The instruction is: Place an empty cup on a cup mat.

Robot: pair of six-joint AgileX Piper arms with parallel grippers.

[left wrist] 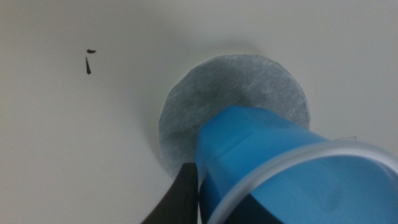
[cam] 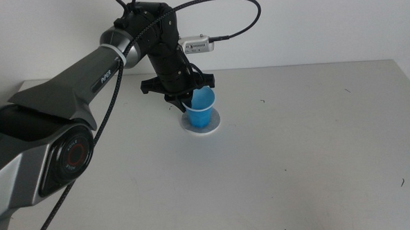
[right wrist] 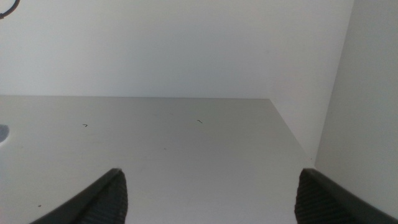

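Note:
The blue cup (cam: 202,108) is upright over the round grey cup mat (cam: 215,123) at the table's middle back. Its base is on the mat or just above it; I cannot tell which. My left gripper (cam: 189,100) reaches in from the left and is shut on the cup's rim on the left side. In the left wrist view the cup (left wrist: 261,155) covers part of the mat (left wrist: 236,87); one dark finger (left wrist: 185,190) presses its outer wall, and the other shows inside the cup. The cup looks empty. My right gripper (right wrist: 211,199) is open and empty, out of the middle view.
The white table (cam: 311,159) ends at a white wall behind and a wall on the right in the right wrist view. Small dark marks (left wrist: 88,62) dot the tabletop. The left arm's cable and camera (cam: 198,43) hang above the cup.

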